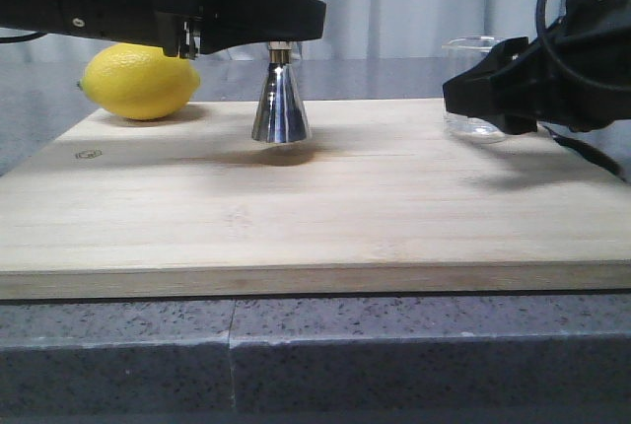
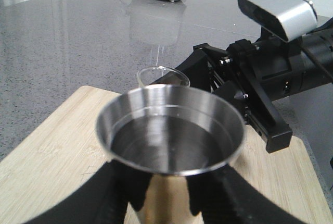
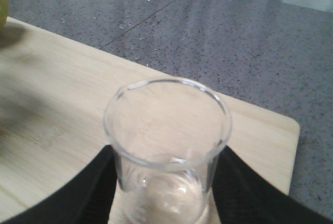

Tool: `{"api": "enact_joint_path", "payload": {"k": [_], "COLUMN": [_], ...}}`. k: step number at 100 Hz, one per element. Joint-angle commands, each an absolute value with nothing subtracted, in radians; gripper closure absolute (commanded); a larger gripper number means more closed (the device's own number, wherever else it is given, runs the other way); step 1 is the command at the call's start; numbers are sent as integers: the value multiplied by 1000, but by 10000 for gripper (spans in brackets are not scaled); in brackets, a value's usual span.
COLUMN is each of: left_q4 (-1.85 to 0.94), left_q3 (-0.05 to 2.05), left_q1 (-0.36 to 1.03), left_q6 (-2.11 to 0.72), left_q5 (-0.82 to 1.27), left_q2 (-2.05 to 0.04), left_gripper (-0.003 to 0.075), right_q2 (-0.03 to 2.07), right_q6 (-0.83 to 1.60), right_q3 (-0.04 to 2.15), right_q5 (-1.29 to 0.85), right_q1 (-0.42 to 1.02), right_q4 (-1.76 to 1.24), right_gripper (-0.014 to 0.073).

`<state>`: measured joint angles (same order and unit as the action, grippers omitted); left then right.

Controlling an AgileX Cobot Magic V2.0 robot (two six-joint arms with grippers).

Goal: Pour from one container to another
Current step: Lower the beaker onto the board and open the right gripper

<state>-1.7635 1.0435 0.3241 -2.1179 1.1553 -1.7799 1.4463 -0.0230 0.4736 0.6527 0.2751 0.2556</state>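
Gripping jigger [image 1: 280, 108] (left tool [image 1: 279, 47]); beaker [image 1: 474, 89] upright.

Even, fairly bright lighting is seen throughout. Soft shadows are cast on the pale wooden cutting board [image 1: 315, 197]. Glare is reflected off the grey speckled tabletop [image 2: 78, 31]. Near objects are rendered slightly blurred.

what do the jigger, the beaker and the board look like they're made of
Jigger: polished metal, likely steel; mirror reflections on its flared base. Beaker: clear glass by the look, though clear plastic can't be excluded; the board shows through it. Board: pale wood, maybe bamboo, matte; visible grain lines.
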Motion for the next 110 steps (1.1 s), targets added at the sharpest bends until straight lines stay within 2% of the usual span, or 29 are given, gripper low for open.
{"api": "enact_joint_path", "payload": {"k": [1,48,57,79,110], "left_q4": [-1850,-1850,-1850,-1850,-1850], "left_q3": [1072,1072,1072,1072,1072], "left_q1": [334,334,334,334,334], "left_q6": [-2110,-2110,-2110,-2110,-2110], "left_q5": [1254,1254,1254,1254,1254], "left_q2": [-1738,-1738,-1738,-1738,-1738], "left_gripper": [482,482,482,482,482], "right_q2": [1421,1434,1434,1415,1200], "right_q6": [-11,-11,-11,-35,-128], "right_q3": [496,496,496,496,496], "right_q5": [748,667,667,633,219], "right_q1": [269,269,269,269,275], "right_q4": [245,241,241,220,220], "right_gripper": [329,326,277,54,39]}}
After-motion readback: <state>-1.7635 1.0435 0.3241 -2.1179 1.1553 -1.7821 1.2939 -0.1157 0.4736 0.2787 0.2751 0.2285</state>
